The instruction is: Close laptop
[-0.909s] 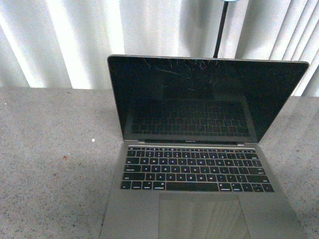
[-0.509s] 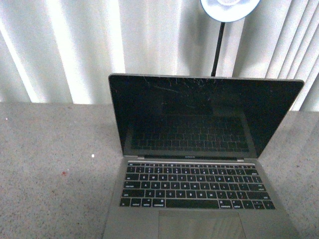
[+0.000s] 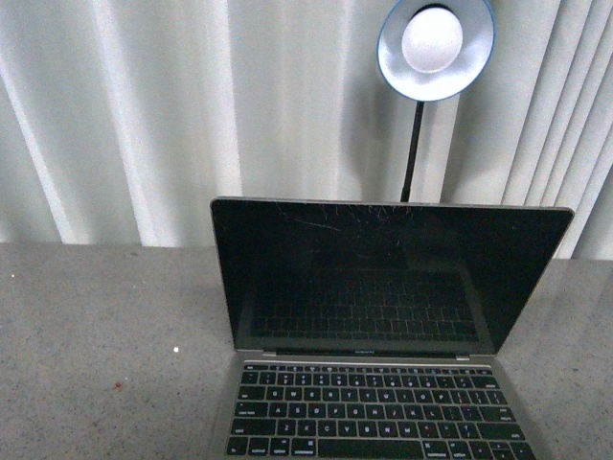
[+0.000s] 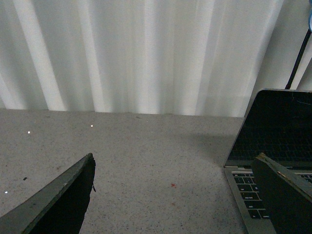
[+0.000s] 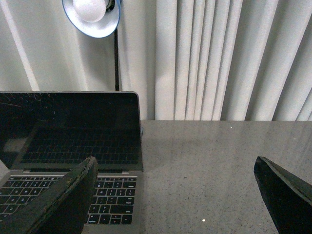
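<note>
The laptop (image 3: 383, 326) stands open on the grey speckled table (image 3: 105, 345), its scratched black screen upright and facing me, black keys below. Neither gripper shows in the front view. In the left wrist view the laptop (image 4: 273, 141) is off to one side, and my left gripper (image 4: 175, 195) is open and empty over bare table beside the laptop's left edge. In the right wrist view the laptop (image 5: 73, 131) shows too, and my right gripper (image 5: 175, 195) is open and empty over the table beside the laptop's right edge.
A desk lamp (image 3: 436, 48) with a round blue shade on a black stalk rises behind the laptop; it also shows in the right wrist view (image 5: 95, 14). White pleated curtains (image 3: 144, 115) close off the back of the table.
The front view has tilted upward: the laptop sits lower in the picture, its trackpad has dropped out of view, and the lamp head has come into view.
</note>
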